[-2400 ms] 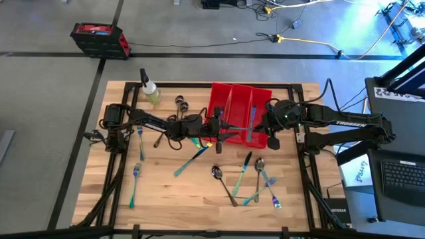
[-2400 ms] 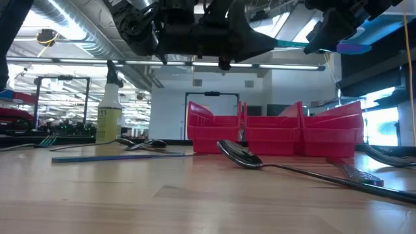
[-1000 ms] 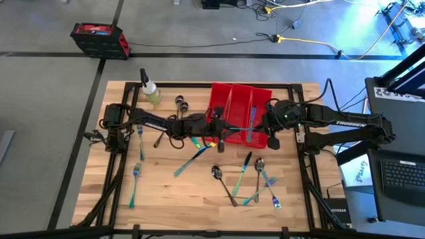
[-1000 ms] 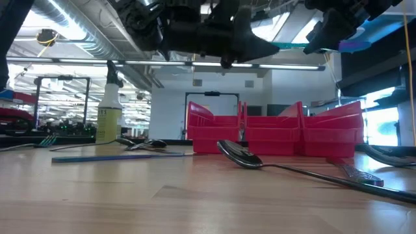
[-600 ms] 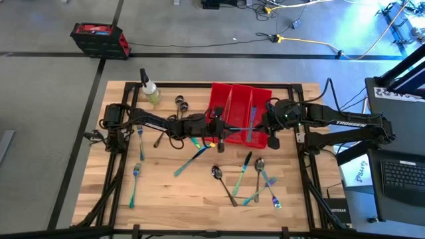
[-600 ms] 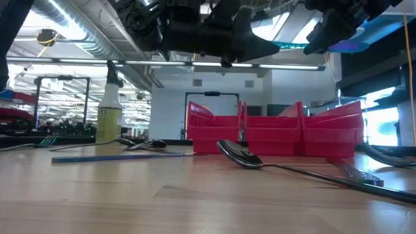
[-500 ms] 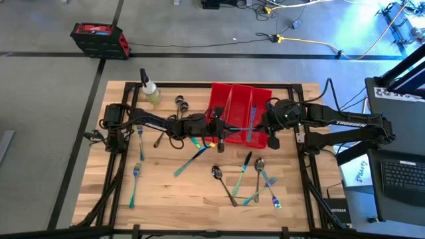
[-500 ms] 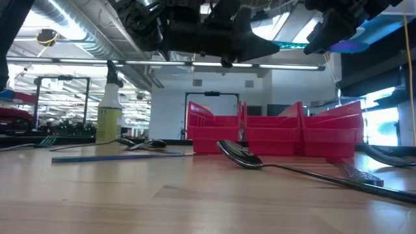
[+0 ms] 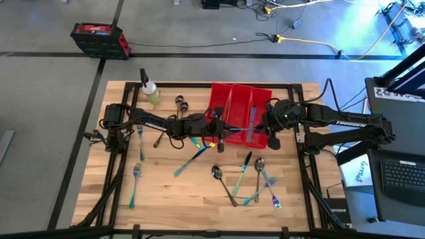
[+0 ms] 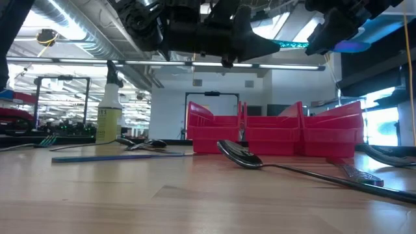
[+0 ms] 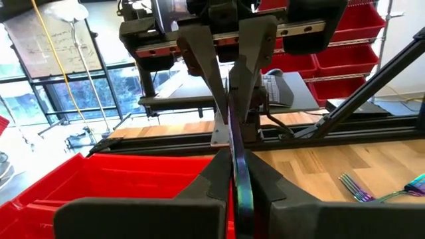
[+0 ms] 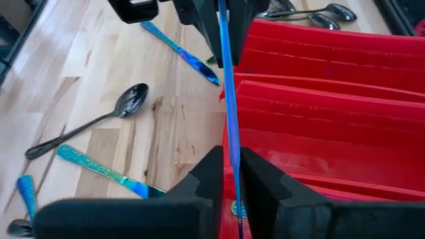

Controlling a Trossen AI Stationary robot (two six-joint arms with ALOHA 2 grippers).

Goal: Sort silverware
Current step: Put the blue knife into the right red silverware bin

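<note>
A thin iridescent blue piece of silverware [image 9: 242,126] hangs level above the red bins [image 9: 232,93], spanning the gap between my two grippers. It shows edge-on, so I cannot tell its kind. My left gripper [image 9: 224,126] is shut on its left end and my right gripper [image 9: 264,126] is opening around its right end. In the low view the piece [image 10: 292,44] shows as a teal strip high over the bins. More forks, spoons and knives [image 9: 222,179] lie flat on the wooden table. One blue piece [image 9: 251,129] lies inside the right bin. My left gripper pinches the piece's left end [image 11: 240,196] between its two fingers. The fingers come level from the table's left and lie along the piece. The piece is lifted clear, edge up, above the bins. My right gripper is letting go of the piece's right part [image 12: 232,156] between its two fingers. They come from the table's right, slanting down, along the piece. The piece runs straight on to the left gripper [image 12: 212,13].
A spray bottle [image 9: 149,89] stands at the far left corner, with dark spoons [image 9: 180,103] beside it. Forks [image 9: 135,179] lie near the left edge. A knife [image 9: 192,157] and several more pieces [image 9: 262,179] lie on the near half.
</note>
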